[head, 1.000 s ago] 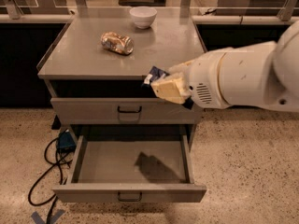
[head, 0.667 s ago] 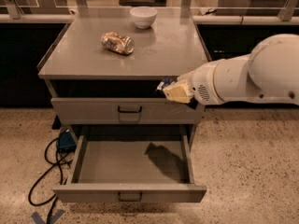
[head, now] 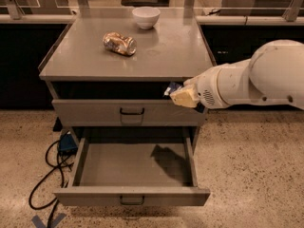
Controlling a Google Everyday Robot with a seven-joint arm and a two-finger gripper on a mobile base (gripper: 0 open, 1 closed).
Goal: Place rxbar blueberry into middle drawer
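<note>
Your gripper (head: 183, 96) hung at the right front corner of the table (head: 166, 51), level with the dark gap under the tabletop and above the right end of the closed drawer (head: 95, 112). The white arm (head: 256, 82) reached in from the right edge of the view. The tan fingers (head: 186, 98) were closed on the rxbar blueberry (head: 170, 88). Only a small dark-blue end of the wrapper stuck out to the left of them, while the rest of the bar was hidden in the grasp.

The bar was up in the air, not in any drawer. Below it, the middle drawer (head: 130, 196) stood pulled well out toward you. Its flat grey tray held nothing but the arm's shadow (head: 168, 161) at the right rear, and its dark wire handle (head: 131, 201) was at the middle of the front. The gripper sat above the drawer's right rear corner, well clear of the tray floor.

On the tabletop, a shiny tan-and-silver can (head: 119, 43) lay on its side left of centre. A white bowl (head: 146, 17) stood upright behind it, near the back edge. The two were apart from each other. On the speckled floor to the left of the drawer, a black cable (head: 45, 175) looped beside a small blue object (head: 66, 144).
</note>
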